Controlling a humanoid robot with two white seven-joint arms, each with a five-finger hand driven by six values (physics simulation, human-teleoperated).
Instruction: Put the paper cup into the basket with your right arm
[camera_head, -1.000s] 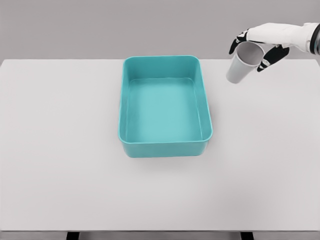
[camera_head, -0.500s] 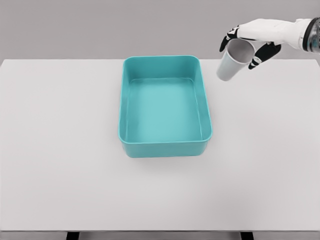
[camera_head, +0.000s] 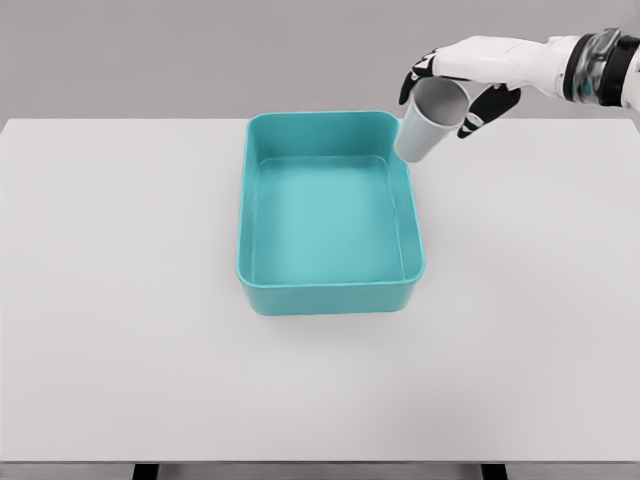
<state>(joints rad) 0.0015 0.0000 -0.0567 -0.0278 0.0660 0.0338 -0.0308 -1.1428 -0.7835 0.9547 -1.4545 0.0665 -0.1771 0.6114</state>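
A teal rectangular basket (camera_head: 247, 215) sits in the middle of the white table (camera_head: 120, 300), with nothing inside it. My right hand (camera_head: 448, 88) comes in from the upper right and is shut on a grey-white paper cup (camera_head: 425, 123). The cup hangs tilted in the air, mouth toward the hand and base pointing down-left. It hovers just over the basket's far right corner. The left arm does not show.
The table's far edge meets a plain grey wall behind the basket. Bare white tabletop lies all around the basket.
My right hand has carried the cup leftward, from off to the right of the basket to above its far right corner. The basket has stayed put.
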